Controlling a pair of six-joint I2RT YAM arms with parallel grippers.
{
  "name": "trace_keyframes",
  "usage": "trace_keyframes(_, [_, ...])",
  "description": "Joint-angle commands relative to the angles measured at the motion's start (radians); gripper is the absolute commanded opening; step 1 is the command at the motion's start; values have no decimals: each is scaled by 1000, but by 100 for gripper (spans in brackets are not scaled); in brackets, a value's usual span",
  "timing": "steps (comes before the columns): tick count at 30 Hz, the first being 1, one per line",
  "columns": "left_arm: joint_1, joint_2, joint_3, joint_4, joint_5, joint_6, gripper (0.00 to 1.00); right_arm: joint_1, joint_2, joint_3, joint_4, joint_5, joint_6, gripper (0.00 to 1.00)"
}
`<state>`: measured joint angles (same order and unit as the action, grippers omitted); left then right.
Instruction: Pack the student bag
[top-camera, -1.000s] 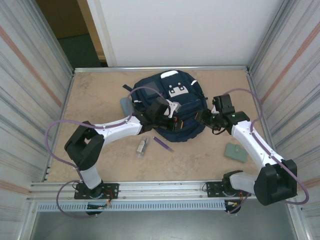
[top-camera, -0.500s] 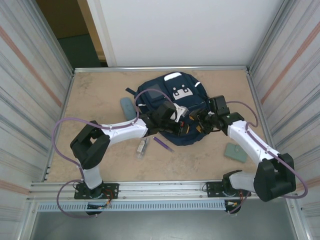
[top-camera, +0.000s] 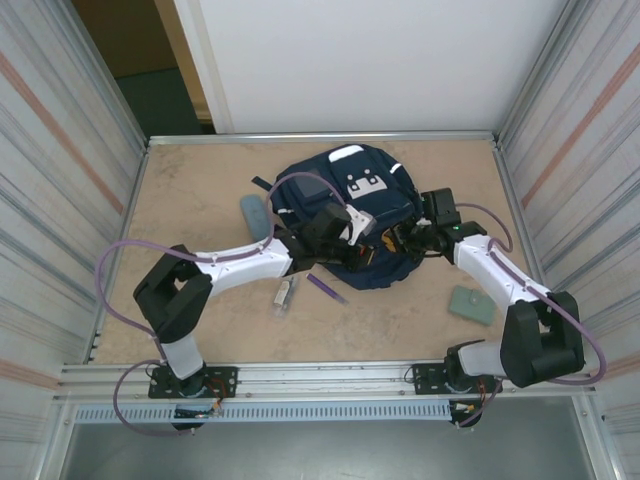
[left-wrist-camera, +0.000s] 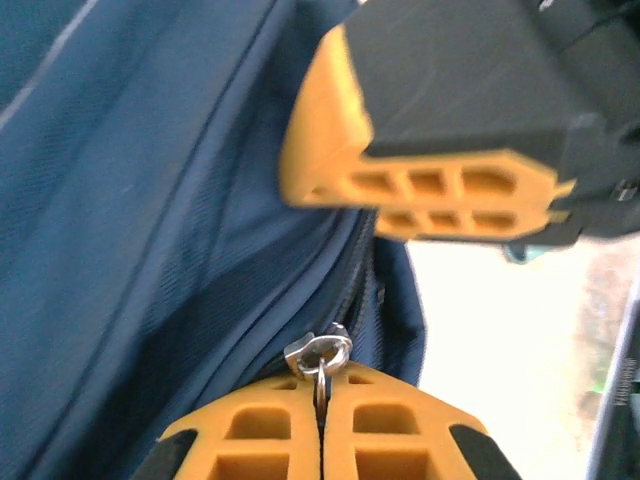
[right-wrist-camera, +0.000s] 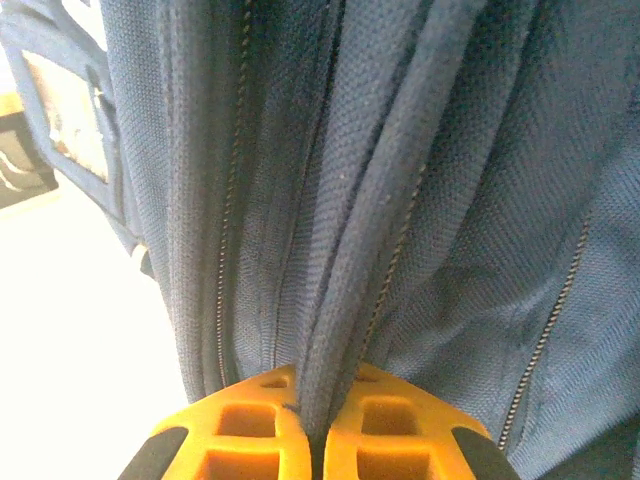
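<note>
Left fingers (left-wrist-camera: 250, 440) pinch the silver metal zipper pull (left-wrist-camera: 318, 355), right fingers (right-wrist-camera: 232, 440) clamp a seam (right-wrist-camera: 350, 300) of the large navy fabric backpack (right-wrist-camera: 470, 180); a skewed tug may slip either grip.

Beige table (top-camera: 200, 180), student bag (top-camera: 385, 205), purple pen (top-camera: 326, 288), green pouch (top-camera: 471, 304), teal case (top-camera: 254, 214)

Student bag (top-camera: 385, 205): large navy fabric backpack lying flat on the table, far of centre, a little right. White patches and a buckle tab face up. Near edge bunched and crumpled. Close up: woven cloth in long folds, zip tracks along them, one metal zip pull (left-wrist-camera: 318, 355).
</note>
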<state>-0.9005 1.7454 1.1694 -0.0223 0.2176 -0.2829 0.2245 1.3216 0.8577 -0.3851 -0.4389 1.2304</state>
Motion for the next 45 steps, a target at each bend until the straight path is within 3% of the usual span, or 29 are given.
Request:
trace_keyframes(1, [66, -76, -79, -117, -159, 100, 0, -114, 3, 44, -122, 34, -163, 0])
trace_keyframes(8, [78, -84, -104, -86, 27, 142, 0, -136, 92, 90, -97, 4, -210, 6])
trace_keyframes(9, [78, -80, -100, -74, 34, 120, 0, -136, 103, 95, -98, -1, -204, 9])
trace_keyframes(12, [78, -68, -105, 23, 73, 44, 0, -126, 99, 96, -99, -54, -170, 36])
trace_keyframes(14, [70, -41, -76, 66, 106, 0, 0, -110, 57, 80, -117, -55, -128, 46])
trace_keyframes(17, [36, 3, 12, 75, 112, -9, 0, -73, -52, 36, -172, 32, -17, 55])
trace_keyframes(20, [1, 31, 61, 127, 122, -9, 0, -9, -145, -20, -170, 95, 67, 57])
trace_keyframes(29, [-36, 49, 87, 176, 123, -22, 0, 40, -171, -60, -160, 165, 146, 55])
trace_keyframes(30, [-36, 42, 74, 176, 114, -21, 0, 38, -161, -62, -156, 166, 144, 50])
trace_keyframes(33, [-33, 16, 31, 172, 111, 2, 0, 39, -141, -76, -115, 160, 144, 16])
trace_keyframes(35, [-24, -6, 7, 149, 98, 15, 0, 38, -134, -74, -109, 157, 136, 1])
trace_keyframes(38, [12, -48, -37, 68, 48, 56, 0, 37, -150, -60, -129, 168, 112, 0])
trace_keyframes(42, [96, -98, -116, -30, -123, 89, 0, 31, -186, -38, -165, 199, 73, 0])
trace_keyframes(45, [200, -106, -143, -88, -141, 48, 0, 27, -203, -37, -165, 195, 68, 0])
